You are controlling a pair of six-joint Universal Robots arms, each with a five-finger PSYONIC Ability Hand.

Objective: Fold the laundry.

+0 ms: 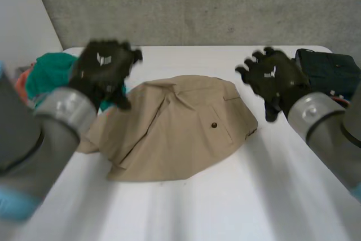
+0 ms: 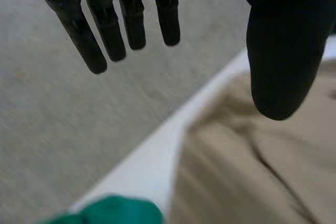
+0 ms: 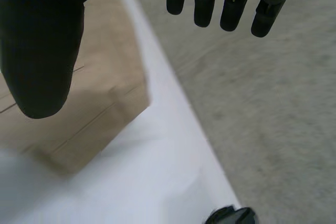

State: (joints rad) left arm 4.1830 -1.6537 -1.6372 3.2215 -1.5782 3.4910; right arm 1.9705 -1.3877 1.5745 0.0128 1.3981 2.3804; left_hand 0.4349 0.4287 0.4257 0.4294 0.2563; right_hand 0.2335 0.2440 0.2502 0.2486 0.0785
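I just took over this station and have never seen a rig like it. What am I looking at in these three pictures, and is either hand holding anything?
This is a robot with two arms at a white table, each arm ending in a black hand. The wide picture comes from a camera between and behind the arms, looking down. In it the left hand is at the left and the right hand at the right. The other two pictures come from cameras on the wrists, each looking along its own palm. A tan garment lies between the hands, partly folded over. A teal cloth lies near the left hand, and a dark folded item near the right. Both hands are open above the table and hold nothing.
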